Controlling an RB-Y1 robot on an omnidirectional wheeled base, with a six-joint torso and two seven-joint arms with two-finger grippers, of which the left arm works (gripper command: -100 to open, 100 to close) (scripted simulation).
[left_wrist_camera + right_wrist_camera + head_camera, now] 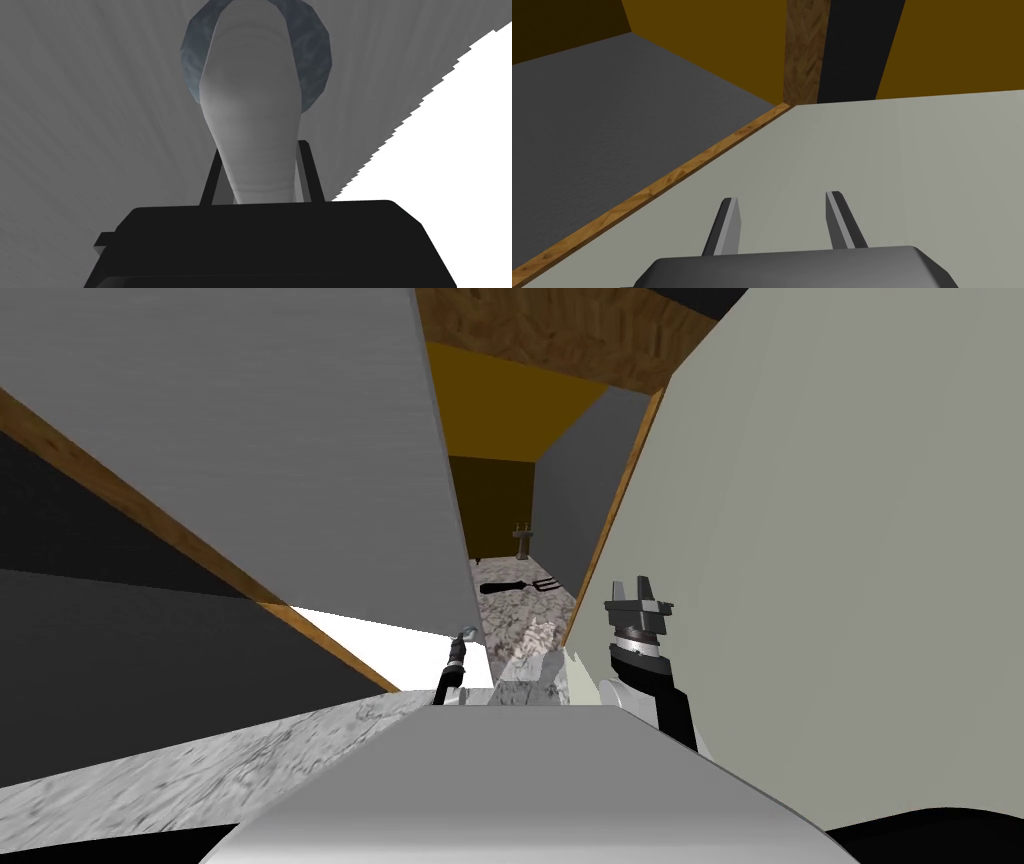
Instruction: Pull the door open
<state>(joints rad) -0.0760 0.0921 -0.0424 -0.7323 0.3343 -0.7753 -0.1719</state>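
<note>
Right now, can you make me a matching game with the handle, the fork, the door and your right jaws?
Things:
1 handle
2 fork
3 door
4 right jaws

States:
A lying on the floor
B open, empty
C grey, ajar
D clamped in the left jaws

Pairs: 1-D, 2-A, 3-C, 4-B

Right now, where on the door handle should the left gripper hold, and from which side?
The handle at its slim end, away from the round bluish base plate, left gripper facing the grey door, a finger each side: it narrows there.
</note>
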